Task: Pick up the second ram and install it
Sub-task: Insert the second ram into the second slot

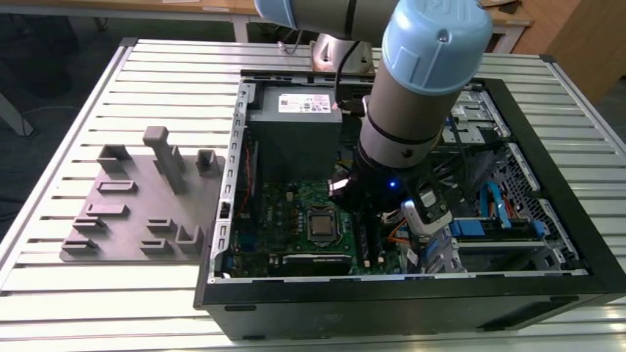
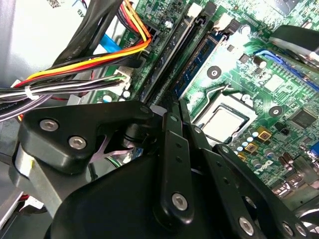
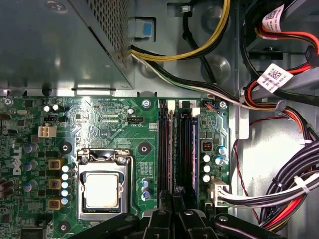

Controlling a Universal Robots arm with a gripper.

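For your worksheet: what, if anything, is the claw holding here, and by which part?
It cannot be told: the claw sits over the memory slots, its tips close together above them.

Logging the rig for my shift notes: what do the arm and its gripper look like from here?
The arm is a thick grey tube with light blue joint caps and a black band low down, where a small blue light glows. A black cable runs along it. The gripper is matte black, built from flat linked bars fixed with silver screws.
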